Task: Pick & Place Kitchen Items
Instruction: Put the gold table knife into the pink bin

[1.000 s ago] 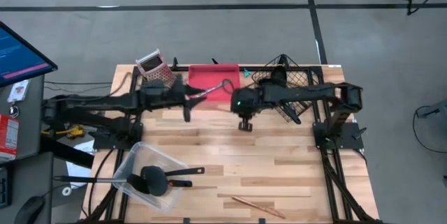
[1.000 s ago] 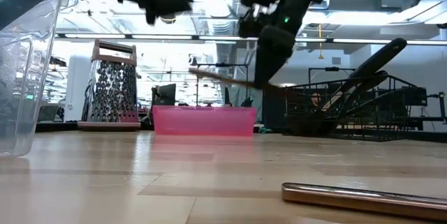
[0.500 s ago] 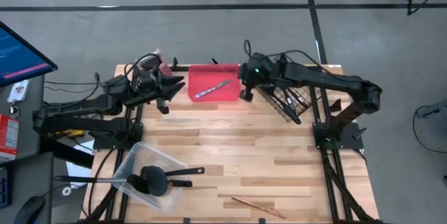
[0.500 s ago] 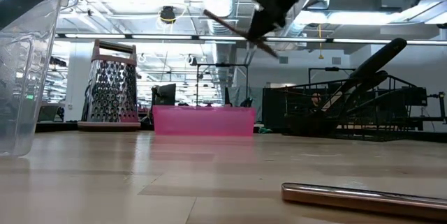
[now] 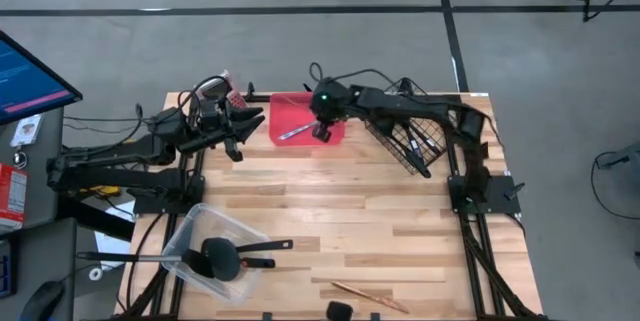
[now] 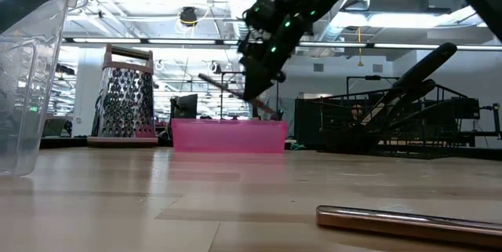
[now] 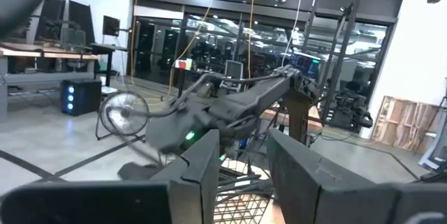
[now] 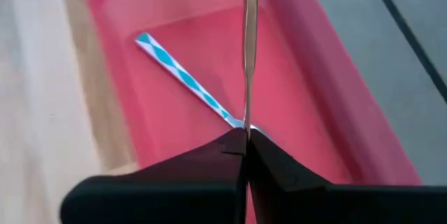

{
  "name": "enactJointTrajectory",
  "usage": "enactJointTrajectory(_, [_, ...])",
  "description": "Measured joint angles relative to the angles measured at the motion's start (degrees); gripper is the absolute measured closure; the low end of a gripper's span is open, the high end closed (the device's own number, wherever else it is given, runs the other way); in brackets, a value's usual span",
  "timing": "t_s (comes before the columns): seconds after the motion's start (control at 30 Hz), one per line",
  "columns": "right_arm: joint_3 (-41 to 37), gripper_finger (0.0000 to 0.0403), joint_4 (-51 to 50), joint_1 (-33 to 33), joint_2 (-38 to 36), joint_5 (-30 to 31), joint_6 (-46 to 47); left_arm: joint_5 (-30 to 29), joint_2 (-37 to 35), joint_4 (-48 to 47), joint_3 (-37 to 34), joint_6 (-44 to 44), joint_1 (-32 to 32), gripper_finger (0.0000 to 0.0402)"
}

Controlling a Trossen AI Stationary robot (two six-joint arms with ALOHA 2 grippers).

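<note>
Two arms are over the far half of the tabletop (image 5: 360, 211). The right gripper (image 5: 322, 131) hangs above the pink tray (image 5: 290, 111) at 12 o'clock, clenched on a thin copper-coloured utensil (image 8: 249, 49); in the right wrist view its fingers (image 8: 279, 175) pinch the thin neck and the handle runs straight out over the tray floor. A blue-and-white patterned piece (image 8: 183, 77) lies in the tray under it. In the low view the utensil slants above the tray's rim, apart from it.

The left gripper (image 5: 237, 129) waits at about 10 o'clock, beside the grater (image 6: 125, 95), its fingers (image 7: 209, 175) released and holding nothing.

A wire basket (image 5: 410, 131) at 1 o'clock holds dark utensils. At 7 o'clock a clear tub (image 5: 190, 236) stands upright with a black ladle (image 5: 225, 259) in it, and a copper-coloured piece (image 5: 365, 293) rests at 6 o'clock.
</note>
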Motion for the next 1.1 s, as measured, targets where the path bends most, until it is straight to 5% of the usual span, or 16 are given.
enactJointTrajectory(0.3, [6.8,0.0403,-4.1,-0.3,7.6,0.2,0.6,-0.5,0.1,0.0,0.0,0.0,0.0,0.03])
enactJointTrajectory(0.8, [7.1,0.04,-6.1,-0.6,10.5,0.8,2.6,-1.2,0.1,0.0,0.0,0.0,0.0,0.03])
enactJointTrajectory(1.1, [7.1,0.0321,-6.6,-0.5,9.8,-0.2,2.3,-1.5,0.1,0.0,0.0,0.0,0.0,0.03])
